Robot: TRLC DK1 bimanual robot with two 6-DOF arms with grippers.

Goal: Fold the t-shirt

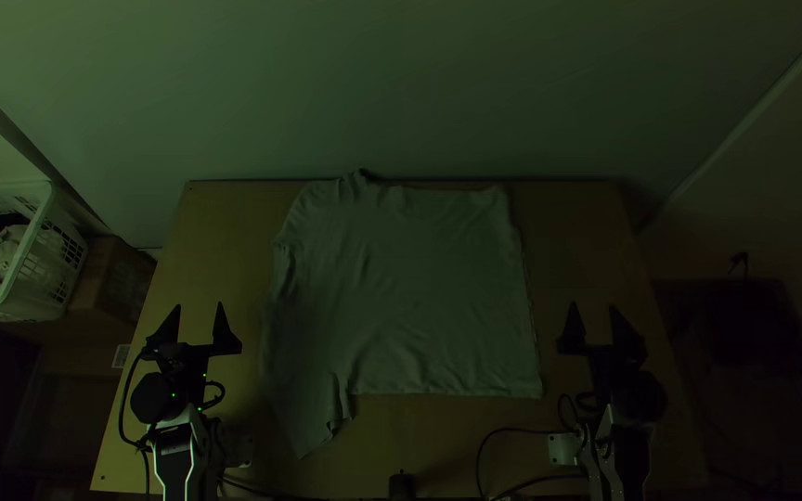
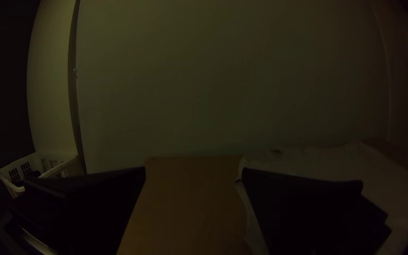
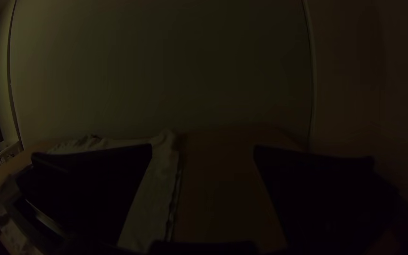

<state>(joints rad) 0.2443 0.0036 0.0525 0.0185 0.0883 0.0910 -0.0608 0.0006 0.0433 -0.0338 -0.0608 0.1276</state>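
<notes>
Top view: t-shirt (image 1: 429, 297) spread on worktop (image 1: 582, 241), lightly rumpled, one sleeve (image 1: 303, 417) angled toward near edge. Left end effector (image 1: 199, 305) and right end effector (image 1: 593, 305) both wide, empty. Looks like first fold pending; next, likely pinch an edge, carry it over.
</notes>
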